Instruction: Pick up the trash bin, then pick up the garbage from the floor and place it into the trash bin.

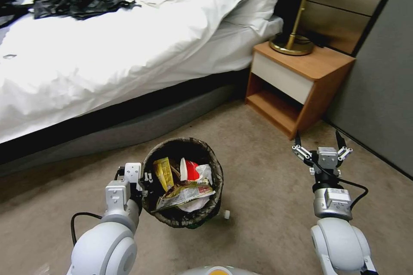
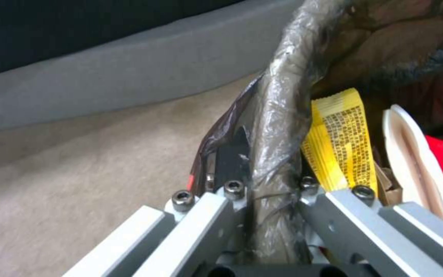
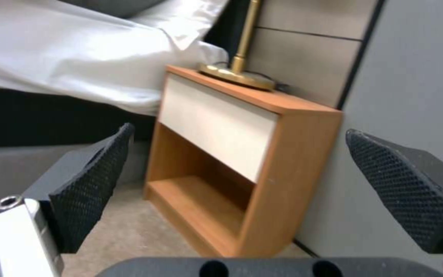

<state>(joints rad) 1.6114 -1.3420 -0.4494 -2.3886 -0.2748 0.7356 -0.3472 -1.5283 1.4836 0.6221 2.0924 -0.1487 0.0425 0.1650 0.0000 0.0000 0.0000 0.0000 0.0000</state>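
Bag-lined trash bin (image 1: pixel 182 182) pinched by left gripper (image 1: pixel 145 185) — right gripper (image 1: pixel 319 141) wide, empty, facing nightstand (image 1: pixel 301 88).

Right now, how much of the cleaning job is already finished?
Mostly done, it seems. The left gripper is clamped on the trash bin rim. A yellow wrapper, a red-and-white cup and a flattened packet lie inside. The right gripper is open and empty. A white-capped plastic bottle remains on the carpet.

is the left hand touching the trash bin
Touching. In the left wrist view the left hand has one finger on each side of the trash bin rim, pinching the bag-covered edge between them.
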